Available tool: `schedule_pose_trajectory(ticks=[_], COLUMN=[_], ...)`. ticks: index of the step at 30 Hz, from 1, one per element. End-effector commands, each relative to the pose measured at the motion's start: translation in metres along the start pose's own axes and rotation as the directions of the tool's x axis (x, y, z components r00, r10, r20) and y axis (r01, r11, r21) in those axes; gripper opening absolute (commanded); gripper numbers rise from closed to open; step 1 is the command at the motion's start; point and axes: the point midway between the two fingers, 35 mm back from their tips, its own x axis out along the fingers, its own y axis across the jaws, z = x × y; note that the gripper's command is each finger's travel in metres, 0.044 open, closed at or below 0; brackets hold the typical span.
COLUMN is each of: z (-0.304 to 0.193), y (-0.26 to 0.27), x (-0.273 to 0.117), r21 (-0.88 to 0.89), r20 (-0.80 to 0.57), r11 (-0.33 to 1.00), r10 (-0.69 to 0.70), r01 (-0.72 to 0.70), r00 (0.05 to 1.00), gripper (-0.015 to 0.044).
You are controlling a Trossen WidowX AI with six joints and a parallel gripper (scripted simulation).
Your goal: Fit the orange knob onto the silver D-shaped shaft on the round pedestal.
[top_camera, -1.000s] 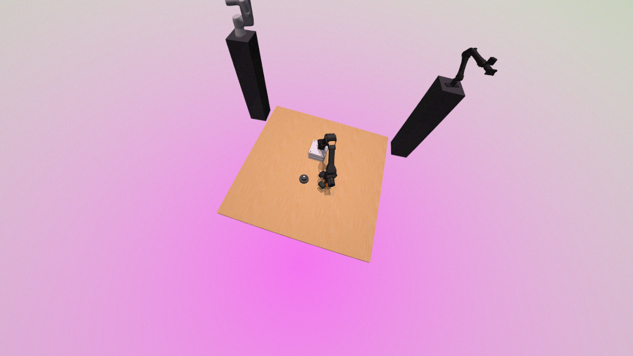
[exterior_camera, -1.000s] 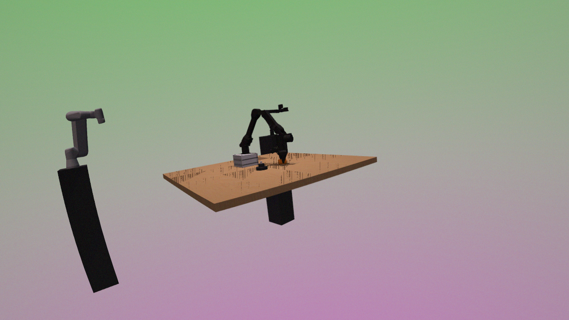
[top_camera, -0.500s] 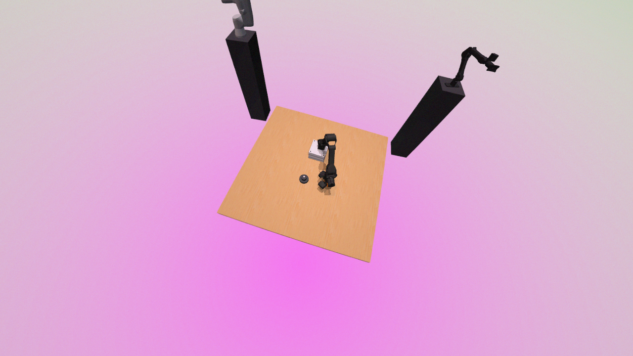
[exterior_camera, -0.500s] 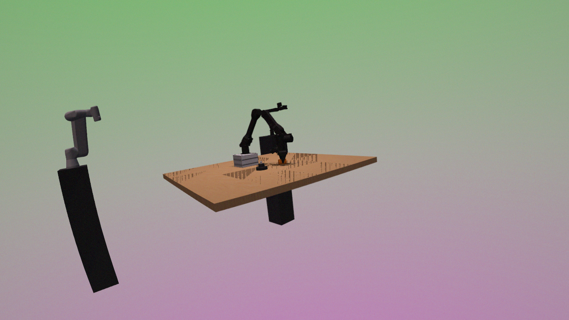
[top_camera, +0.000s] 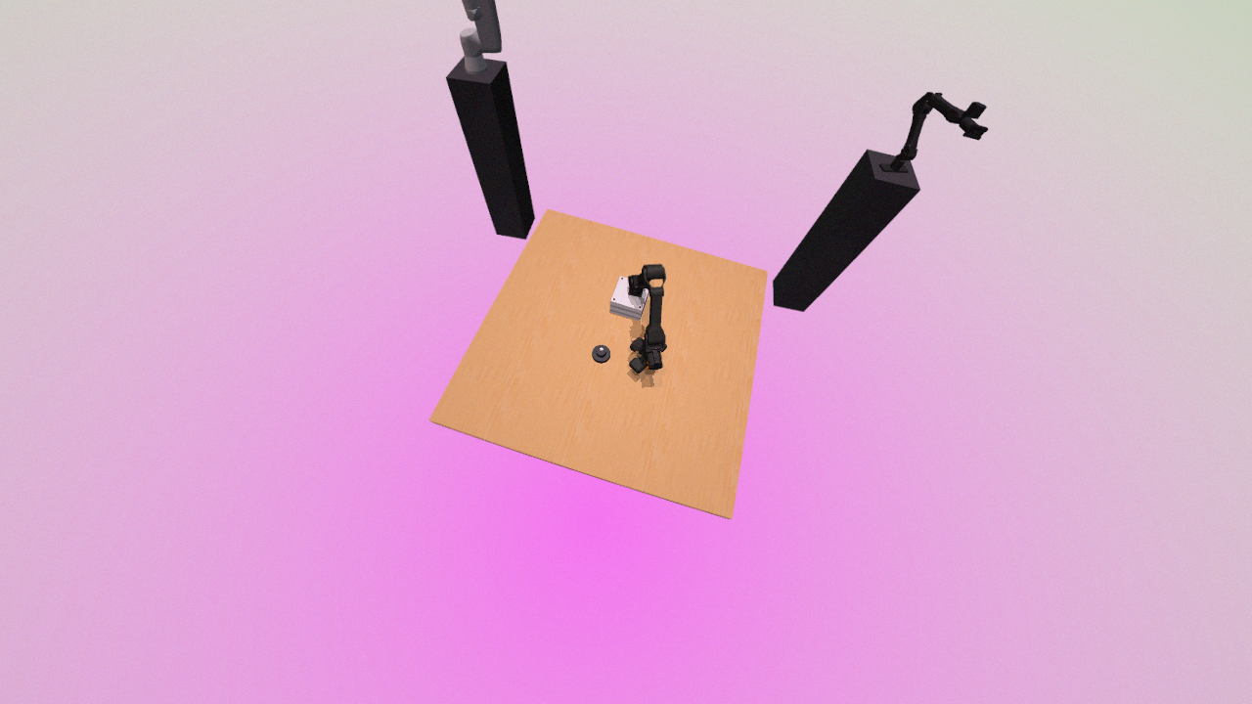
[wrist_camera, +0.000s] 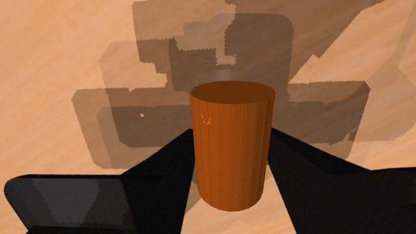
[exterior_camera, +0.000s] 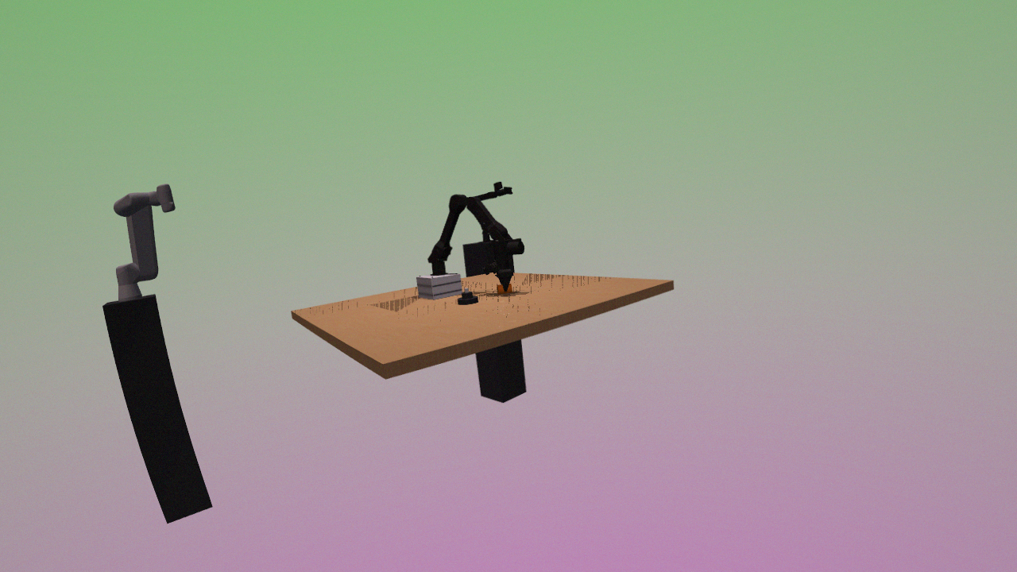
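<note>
Gripper (top_camera: 646,357) (exterior_camera: 504,287) (wrist_camera: 229,134) closed on knob (exterior_camera: 500,288) (wrist_camera: 232,146) (just one)

So the dark round pedestal (top_camera: 601,354) (exterior_camera: 467,299) sits low on the worktop (top_camera: 559,437) (exterior_camera: 398,348), just left of the claw (top_camera: 646,357) (exterior_camera: 504,284) (wrist_camera: 231,146) seen from the top. Nothing stands between them, and the white block (top_camera: 627,306) (exterior_camera: 438,286) is out of the way on the far side.

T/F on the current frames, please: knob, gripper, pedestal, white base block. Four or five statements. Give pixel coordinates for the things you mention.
1. The gripper (wrist_camera: 229,134) is closed on the orange knob (exterior_camera: 502,289) (wrist_camera: 232,146). True.
2. The knob sits on the round pedestal (top_camera: 601,354) (exterior_camera: 467,299). False: it is in the gripper, off to one side of the pedestal.
3. The wrist view shows the knob's hole. False: the hole is out of sight.
4. The arm stands on the white block (top_camera: 625,308) (exterior_camera: 438,286). True.
</note>
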Motion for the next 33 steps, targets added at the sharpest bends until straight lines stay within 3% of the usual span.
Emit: schedule_pose_trajectory(ticks=[1,8,20,28,33], z=[0.0001,-0.0001,-0.0002,-0.0002,-0.0002], y=[0.0000,0.0000,0.0000,0.0000,0.0000], x=[-0.0074,-0.0142,-0.0142,-0.0142,-0.0143], r21=[-0.004,-0.002,-0.367,-0.392,-0.519], r20=[0.001,0.001,0.001,0.001,0.001], r11=[1.000,1.000,0.930,0.920,0.855], r10=[0.000,0.001,0.001,0.001,0.001], r01=[0.000,-0.001,0.000,0.000,0.000], r00=[1.000,1.000,1.000,1.000,1.000], gripper=[0.0179,0.0179,0.0179,0.0179,0.0179])
